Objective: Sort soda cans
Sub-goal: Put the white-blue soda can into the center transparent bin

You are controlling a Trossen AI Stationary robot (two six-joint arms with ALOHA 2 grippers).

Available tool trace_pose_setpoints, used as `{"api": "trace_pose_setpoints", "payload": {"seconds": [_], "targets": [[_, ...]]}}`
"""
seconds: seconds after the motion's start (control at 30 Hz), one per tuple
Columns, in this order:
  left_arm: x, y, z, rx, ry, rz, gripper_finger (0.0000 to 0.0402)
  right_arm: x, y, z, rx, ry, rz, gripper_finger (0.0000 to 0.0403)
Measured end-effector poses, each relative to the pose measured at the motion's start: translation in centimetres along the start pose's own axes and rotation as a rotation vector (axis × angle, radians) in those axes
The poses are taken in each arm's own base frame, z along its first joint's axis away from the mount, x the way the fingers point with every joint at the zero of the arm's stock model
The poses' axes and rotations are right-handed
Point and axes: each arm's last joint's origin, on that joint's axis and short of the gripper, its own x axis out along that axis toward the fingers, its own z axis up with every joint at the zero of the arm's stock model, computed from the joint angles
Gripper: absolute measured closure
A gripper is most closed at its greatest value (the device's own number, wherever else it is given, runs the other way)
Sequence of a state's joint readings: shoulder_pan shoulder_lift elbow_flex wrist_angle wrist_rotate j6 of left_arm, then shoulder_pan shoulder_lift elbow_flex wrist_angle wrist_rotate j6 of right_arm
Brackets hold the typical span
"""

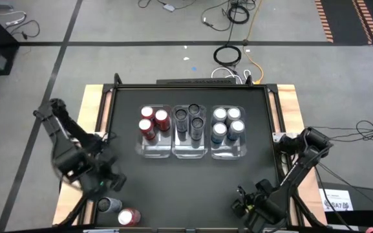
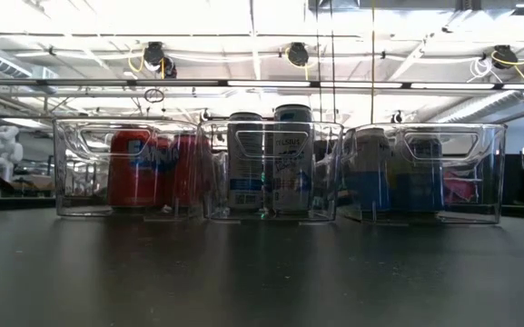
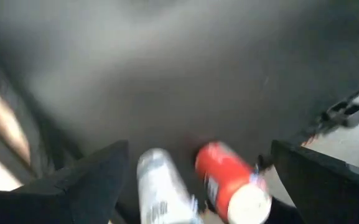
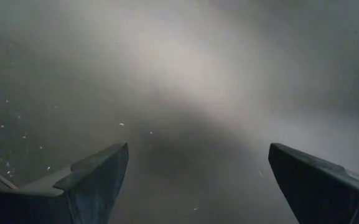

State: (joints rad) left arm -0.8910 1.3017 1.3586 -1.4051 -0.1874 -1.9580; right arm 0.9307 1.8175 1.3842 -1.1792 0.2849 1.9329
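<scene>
Three clear bins stand in a row mid-table. The left bin [image 1: 155, 133] holds red cans [image 1: 154, 120], the middle bin [image 1: 191, 133] dark grey cans [image 1: 190, 121], the right bin [image 1: 228, 133] silver-blue cans [image 1: 227, 122], all upright. Two loose cans stand at the table's near left corner: a silver one [image 1: 108, 205] and a red one [image 1: 128, 217]. My left gripper [image 1: 102, 180] hovers open just beyond them, and its wrist view shows the silver can [image 3: 162, 186] and the red can [image 3: 229, 182] between its spread fingers. My right gripper [image 1: 245, 206] waits open over the near right of the table.
The black table [image 1: 192, 184] has a raised rim [image 1: 192, 86] along its far edge. Wooden boards flank it left [image 1: 92, 110] and right [image 1: 289, 107]. Cables lie on the floor beyond the far edge [image 1: 228, 55]. Bare tabletop stretches between the bins and the near edge.
</scene>
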Motion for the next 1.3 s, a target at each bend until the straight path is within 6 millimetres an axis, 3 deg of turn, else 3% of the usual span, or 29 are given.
{"api": "trace_pose_setpoints", "payload": {"seconds": [0.17, 0.4, 0.7, 1.3], "targets": [[0.3, 0.7, -3.3, -0.12, 0.045, 0.044, 0.0002, -0.1, -0.1, -0.2, -0.022, -0.004, 0.006, 0.0021], [1.6, 0.6, -5.3, -0.114, 0.065, 0.129, 0.0002, -0.1, 0.0, -0.2, -0.044, -0.004, 0.008, 0.0021], [3.4, -0.3, -6.4, -0.101, 0.064, 0.175, 0.0002, -0.1, 0.2, -0.3, -0.039, 0.005, 0.032, 0.0021], [4.6, -0.8, -7.7, 0.007, 0.164, 0.219, 0.0002, -0.1, 0.5, -0.4, -0.028, 0.018, 0.068, 0.0021]]}}
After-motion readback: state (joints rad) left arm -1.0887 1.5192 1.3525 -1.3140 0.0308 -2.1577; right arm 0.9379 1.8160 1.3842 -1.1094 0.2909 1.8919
